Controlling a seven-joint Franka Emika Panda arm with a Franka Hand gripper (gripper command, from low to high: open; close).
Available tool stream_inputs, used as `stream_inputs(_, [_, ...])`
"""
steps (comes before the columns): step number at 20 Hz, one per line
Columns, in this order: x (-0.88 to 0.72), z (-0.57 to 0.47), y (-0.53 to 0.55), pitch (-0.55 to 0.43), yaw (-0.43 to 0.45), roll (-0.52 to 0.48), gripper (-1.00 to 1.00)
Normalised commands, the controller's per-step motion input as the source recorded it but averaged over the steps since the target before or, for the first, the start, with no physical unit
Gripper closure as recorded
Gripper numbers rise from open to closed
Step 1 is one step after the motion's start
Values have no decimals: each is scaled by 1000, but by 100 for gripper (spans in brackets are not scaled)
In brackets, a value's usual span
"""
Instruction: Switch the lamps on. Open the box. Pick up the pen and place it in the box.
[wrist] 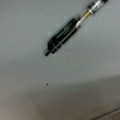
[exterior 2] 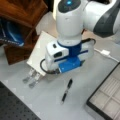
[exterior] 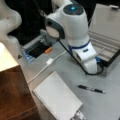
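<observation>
At a front view's left I see a white spiral notebook (exterior: 57, 98) on the grey table (exterior: 100, 105). The gripper (exterior 2: 67, 65) hangs just above the black pen (exterior 2: 66, 91), which lies flat, untouched; its fingers are hidden, so I cannot tell their state. To its right the box (exterior: 106, 35) stands open, lid up.

Below me lies the pen (wrist: 66, 33), flat on the grey table (wrist: 30, 55) and slanted — its black clipped end points toward my view's lower left, its silvery section runs off at the upper right corner. A tiny dark speck (wrist: 47, 84) sits on the table well below the pen's black tip. None of my own gripper shows here — only the surface, shading to a paler, warmer tone along the bottom.
</observation>
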Motion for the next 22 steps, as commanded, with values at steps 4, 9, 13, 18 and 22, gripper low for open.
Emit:
stream_inputs(4, [240, 33, -18, 185, -24, 124, -100])
stream_inputs(9, [297, 2, 14, 129, -127, 114, -100])
stream_inputs(13, [313, -12, 57, 82, -198, 86, -100])
stream_inputs(18, [268, -24, 53, 123, -170, 105, -100])
stream_inputs(22, [253, -19, 43, 100, -162, 87, -100])
